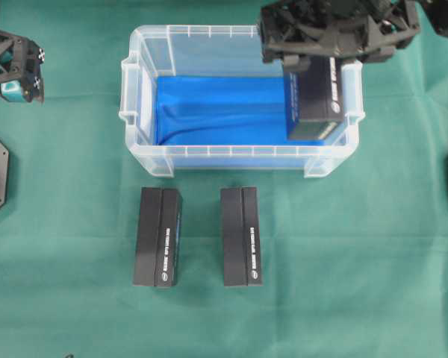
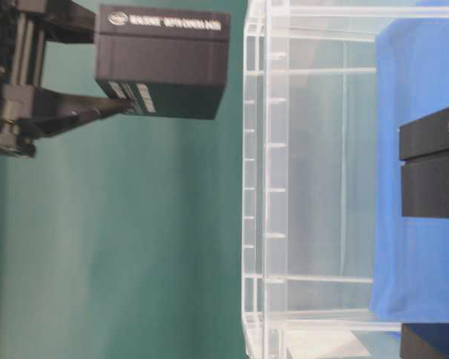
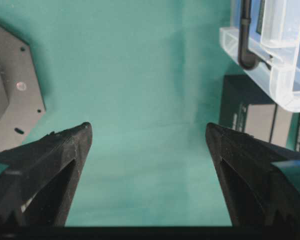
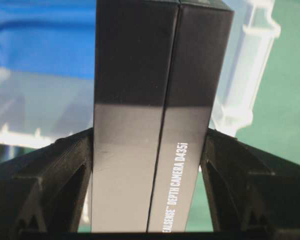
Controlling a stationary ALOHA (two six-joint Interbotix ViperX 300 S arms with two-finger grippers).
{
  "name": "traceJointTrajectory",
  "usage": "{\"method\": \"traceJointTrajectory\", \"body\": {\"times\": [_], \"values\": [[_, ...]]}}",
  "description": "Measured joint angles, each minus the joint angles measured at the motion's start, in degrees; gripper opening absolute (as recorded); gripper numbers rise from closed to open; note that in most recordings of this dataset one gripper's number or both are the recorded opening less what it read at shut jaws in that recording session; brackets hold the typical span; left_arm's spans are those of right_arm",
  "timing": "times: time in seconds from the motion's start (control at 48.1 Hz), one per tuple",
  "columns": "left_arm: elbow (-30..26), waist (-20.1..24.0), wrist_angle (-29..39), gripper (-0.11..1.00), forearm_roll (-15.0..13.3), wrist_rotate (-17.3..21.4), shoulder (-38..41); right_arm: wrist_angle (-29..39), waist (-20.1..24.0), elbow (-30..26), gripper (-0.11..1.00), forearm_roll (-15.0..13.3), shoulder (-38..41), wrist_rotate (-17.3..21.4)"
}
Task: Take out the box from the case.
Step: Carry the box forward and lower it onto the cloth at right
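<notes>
Overhead, right pincer (image 1: 313,71) clamped on black box (image 1: 313,101) above case (image 1: 145,97); left pincer (image 3: 149,135) agape over green cloth (image 1: 75,261).

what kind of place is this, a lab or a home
Probably a robotics lab bench: a green cloth-covered table, a clear plastic bin lined with blue cloth, and identical black camera boxes, one held in the right gripper.

My right claw (image 4: 150,165) grips a black rectangular box (image 1: 313,101) by its two broad faces, white lettering running down its narrow edge, and holds it lifted clear over the right end of the case (image 1: 145,97). The case is a clear plastic bin with rim handles, standing upright on the bench (image 1: 67,246), a blue cloth (image 1: 216,112) spread over its bottom.
</notes>
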Motion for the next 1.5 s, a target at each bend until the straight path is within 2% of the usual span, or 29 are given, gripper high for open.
{"method": "traceJointTrajectory", "body": {"times": [0.083,0.395,0.727,1.081,1.289,1.497], "values": [[0.0,0.0,0.09,0.99,0.09,0.0,0.0,0.97,1.49,0.0,0.66,0.0,-0.7,0.44],[0.0,0.0,0.09,0.99,0.09,0.09,-0.09,1.67,8.88,0.0,0.66,-0.35,-0.79,7.29],[0.0,0.0,0.18,0.99,0.09,0.09,0.0,1.67,18.37,0.0,0.66,-1.93,-0.88,16.61],[0.0,0.0,0.18,0.99,0.0,0.09,-0.09,1.67,26.81,-1.23,0.66,-2.02,-0.44,26.02],[0.0,0.0,0.18,0.99,0.09,0.09,-0.09,3.34,27.95,-1.76,0.66,-2.55,0.53,26.37],[0.09,0.0,0.26,0.99,0.0,0.09,-0.09,5.54,28.04,-0.26,0.66,-5.36,0.79,26.81]]}}
